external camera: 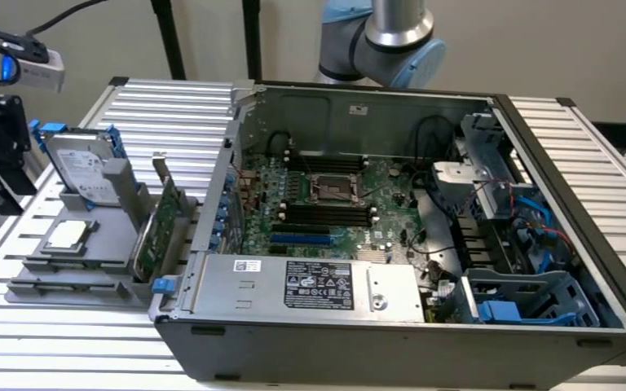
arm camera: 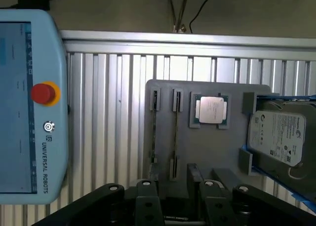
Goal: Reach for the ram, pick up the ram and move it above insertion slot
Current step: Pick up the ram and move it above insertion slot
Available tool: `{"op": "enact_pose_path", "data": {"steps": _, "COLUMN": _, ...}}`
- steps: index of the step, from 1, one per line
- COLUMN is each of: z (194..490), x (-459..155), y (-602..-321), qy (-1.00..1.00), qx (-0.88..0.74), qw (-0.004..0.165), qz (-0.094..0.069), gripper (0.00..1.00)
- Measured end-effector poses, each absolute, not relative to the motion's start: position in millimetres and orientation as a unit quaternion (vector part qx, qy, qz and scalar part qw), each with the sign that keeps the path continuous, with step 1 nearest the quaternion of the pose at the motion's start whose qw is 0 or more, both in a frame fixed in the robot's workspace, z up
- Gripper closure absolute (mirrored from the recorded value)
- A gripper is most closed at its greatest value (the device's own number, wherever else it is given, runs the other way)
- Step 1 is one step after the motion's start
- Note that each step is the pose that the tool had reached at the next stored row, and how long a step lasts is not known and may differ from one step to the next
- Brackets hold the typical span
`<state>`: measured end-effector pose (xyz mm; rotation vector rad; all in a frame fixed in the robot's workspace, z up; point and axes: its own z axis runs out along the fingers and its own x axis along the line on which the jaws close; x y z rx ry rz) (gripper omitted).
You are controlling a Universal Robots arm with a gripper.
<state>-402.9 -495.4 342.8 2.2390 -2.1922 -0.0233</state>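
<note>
Hanging over the grey holder (arm camera: 217, 157), gripper (arm camera: 173, 199) has its jaws spread, nothing btwn them. Ram (arm camera: 176, 137) not gripped: it sits on edge in a holder slot, the one next to the CPU (arm camera: 211, 110), w/ one end just ahead of the fingers (arm camera: 147, 196). HDD (arm camera: 281, 132) is at the holder's far side past the CPU, in a blue bracket. Teach pendant (arm camera: 29, 107) w/ red stop button (arm camera: 43, 93) is off to one side of the holder, over the ribbed table (arm camera: 108, 137).

In the ext. view the holder is at the ext. view's left. A green expansion card (external camera: 144, 236) stands upright at the holder's edge nearest the open PC case (external camera: 400, 358). Inside the case: PSU (external camera: 313, 285) in front, motherboard (external camera: 390, 183) behind it, black insertion slots (external camera: 324, 213) mid-board, well apart from the ram. Arm joint (external camera: 394, 37) shows beyond the case.
</note>
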Motion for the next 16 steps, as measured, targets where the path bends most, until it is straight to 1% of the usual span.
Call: {"op": "enact_pose_path", "data": {"steps": 16, "z": 314, "x": -402, "y": -502, "qy": -0.698, "qx": 0.716, "qw": 0.004, "qz": -0.007, "gripper": 0.64}}
